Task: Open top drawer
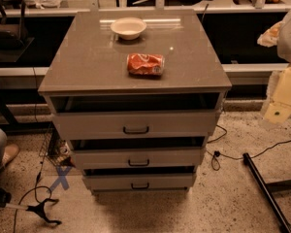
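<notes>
In the camera view, a grey cabinet (87, 67) stands in the middle of a speckled floor. A white bowl (128, 28) sits at the far side of its flat top, and the bowl looks empty. A red can (145, 64) lies on its side closer to the near edge, a bit right of the middle. It is well apart from the bowl.

The top drawer (87, 125) is just under the cabinet top. It is the widest of three grey drawers. Its long side runs left to right, and its flat front faces the near side. A small dark handle (136, 129) sits in the middle of the front. The drawer sticks out a little toward the near side, with a dark gap above the front. The inside is too dark to see what is in it.

The middle drawer (138, 158) and the bottom drawer (139, 181) are narrower. Each one also sticks out a little and shows a dark gap.

The gripper (280, 111) is at the far right edge, a pale blocky shape hanging beside the cabinet and well apart from the handle. I cannot tell if it is spread or closed.

A blue tape cross (60, 177) is on the floor at the near left, and black cables (242, 154) trail on the right
</notes>
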Tool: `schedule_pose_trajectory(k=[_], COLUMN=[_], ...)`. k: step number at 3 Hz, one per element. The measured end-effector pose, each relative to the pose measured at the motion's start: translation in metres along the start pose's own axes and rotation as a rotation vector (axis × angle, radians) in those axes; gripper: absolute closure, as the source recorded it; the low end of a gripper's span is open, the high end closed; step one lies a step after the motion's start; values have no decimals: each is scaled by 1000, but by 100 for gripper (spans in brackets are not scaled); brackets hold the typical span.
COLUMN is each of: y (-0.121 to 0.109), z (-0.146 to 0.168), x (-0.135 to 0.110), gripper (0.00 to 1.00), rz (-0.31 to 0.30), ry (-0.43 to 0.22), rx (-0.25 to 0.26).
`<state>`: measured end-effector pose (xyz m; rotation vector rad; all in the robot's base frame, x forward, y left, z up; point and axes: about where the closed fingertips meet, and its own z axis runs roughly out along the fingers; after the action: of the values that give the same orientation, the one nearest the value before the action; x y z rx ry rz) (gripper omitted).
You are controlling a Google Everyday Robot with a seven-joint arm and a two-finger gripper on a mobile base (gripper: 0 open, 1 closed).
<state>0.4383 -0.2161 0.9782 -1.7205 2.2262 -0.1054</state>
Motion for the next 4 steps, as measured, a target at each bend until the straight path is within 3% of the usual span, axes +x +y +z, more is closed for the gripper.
schedule_pose_trajectory(k=[1,2,3,4], y=[0,-3,-5,-15], z=[0,23,86,150], x=[0,6,19,22], gripper=[0,0,0,0], rz=[0,-54,-162,-262], ry=[0,24,21,-75], rx=[5,27,38,21])
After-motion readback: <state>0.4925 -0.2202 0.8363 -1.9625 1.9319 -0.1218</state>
